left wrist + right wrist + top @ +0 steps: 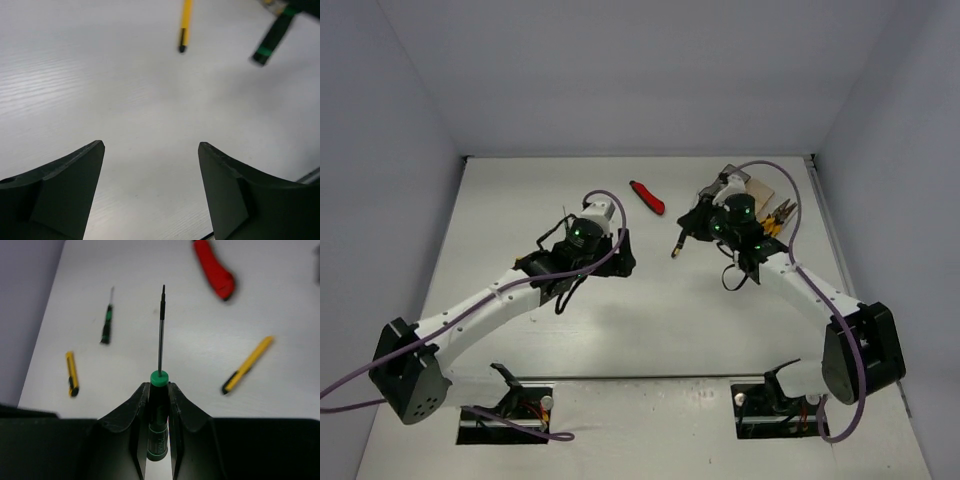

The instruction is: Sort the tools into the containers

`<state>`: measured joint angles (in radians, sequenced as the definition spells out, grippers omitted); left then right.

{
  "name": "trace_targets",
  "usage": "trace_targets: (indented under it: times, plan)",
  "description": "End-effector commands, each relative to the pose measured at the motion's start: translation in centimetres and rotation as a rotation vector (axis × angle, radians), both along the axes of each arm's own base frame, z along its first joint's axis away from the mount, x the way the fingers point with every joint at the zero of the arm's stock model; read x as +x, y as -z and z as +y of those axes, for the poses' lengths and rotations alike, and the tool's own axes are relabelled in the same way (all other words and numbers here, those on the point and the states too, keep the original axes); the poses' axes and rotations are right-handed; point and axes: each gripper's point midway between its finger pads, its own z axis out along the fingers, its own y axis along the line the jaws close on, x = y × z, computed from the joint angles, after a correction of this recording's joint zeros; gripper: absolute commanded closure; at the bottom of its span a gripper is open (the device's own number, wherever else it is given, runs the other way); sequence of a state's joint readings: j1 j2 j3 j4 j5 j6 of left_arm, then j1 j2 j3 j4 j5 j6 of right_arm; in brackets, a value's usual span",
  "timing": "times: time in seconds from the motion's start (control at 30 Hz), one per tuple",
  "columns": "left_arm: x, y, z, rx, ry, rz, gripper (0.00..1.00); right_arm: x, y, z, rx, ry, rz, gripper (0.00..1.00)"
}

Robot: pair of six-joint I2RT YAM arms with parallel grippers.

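My right gripper [159, 387] is shut on a black screwdriver [159, 412] with a green collar, its thin shaft pointing forward above the table. Past it lie a red utility knife [214, 269], a yellow utility knife [248, 364], a second yellow knife [72, 373] and another black-and-green screwdriver [106, 322]. In the top view the right gripper [695, 226] hovers right of centre, near the red knife [646, 197] and a yellow knife [677, 245]. My left gripper [620, 252] is open and empty [150, 150] high over bare table. The bins are mostly hidden behind the right arm; a tan bin [757, 190] shows.
Yellow- and orange-handled pliers [781, 214] show at the right behind the right wrist. In the left wrist view a yellow knife [185, 25] and a blurred black handle with a green band [272, 37] are ahead. Walls close the table at the back and sides.
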<state>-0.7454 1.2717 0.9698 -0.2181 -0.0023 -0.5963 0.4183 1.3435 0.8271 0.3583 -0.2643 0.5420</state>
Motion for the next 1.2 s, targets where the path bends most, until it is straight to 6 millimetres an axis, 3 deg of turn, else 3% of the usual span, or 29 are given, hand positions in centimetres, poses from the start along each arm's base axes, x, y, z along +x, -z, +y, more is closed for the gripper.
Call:
trace_targets:
  times: [0.0, 0.1, 0.2, 0.3, 0.37, 0.47, 0.6, 0.83, 0.9, 1.03, 1.1, 1.17]
  plan:
    - [2.0, -4.0, 8.0, 0.091, -0.271, -0.002, 0.27, 7.2, -2.3, -8.1, -0.05, 0.318, -0.051, 1.0]
    - [1.6, -3.4, 12.7, 0.165, -0.358, 0.071, 0.27, 10.4, -1.4, -12.2, -0.095, 0.465, -0.022, 1.0]
    - [0.8, -3.3, 15.4, 0.177, -0.391, 0.068, 0.27, 13.2, -0.2, -16.1, -0.085, 0.573, 0.022, 1.0]
    - [0.1, -2.8, 17.1, 0.206, -0.415, 0.062, 0.27, 15.4, 0.9, -19.0, -0.076, 0.642, 0.05, 1.0]
    - [-0.2, -2.4, 17.5, 0.216, -0.426, 0.069, 0.27, 16.8, 1.3, -19.9, -0.073, 0.662, 0.058, 1.0]
    - [-0.4, -2.0, 17.4, 0.211, -0.42, 0.082, 0.27, 18.0, 3.8, -20.5, -0.086, 0.672, 0.108, 1.0]
    - [-0.3, -1.9, 17.2, 0.204, -0.416, 0.092, 0.27, 18.4, 5.7, -20.4, -0.1, 0.67, 0.144, 0.97]
    - [-0.1, -1.3, 17.0, 0.204, -0.418, 0.113, 0.27, 17.4, 6.9, -19.6, -0.104, 0.615, 0.191, 0.76]
    - [0.0, -1.1, 17.2, 0.219, -0.428, 0.118, 0.27, 16.7, 5.8, -19.9, -0.121, 0.624, 0.177, 0.62]
    - [0.9, -1.1, 17.3, 0.239, -0.447, 0.125, 0.27, 15.5, 3.5, -20.7, -0.166, 0.638, 0.147, 0.5]
    - [1.4, -0.5, 17.1, 0.243, -0.461, 0.15, 0.27, 14.6, 1.8, -22.6, -0.192, 0.679, 0.131, 0.47]
    - [2.0, 0.2, 16.9, 0.245, -0.477, 0.175, 0.27, 13.6, -0.1, -22.8, -0.208, 0.681, 0.101, 0.46]
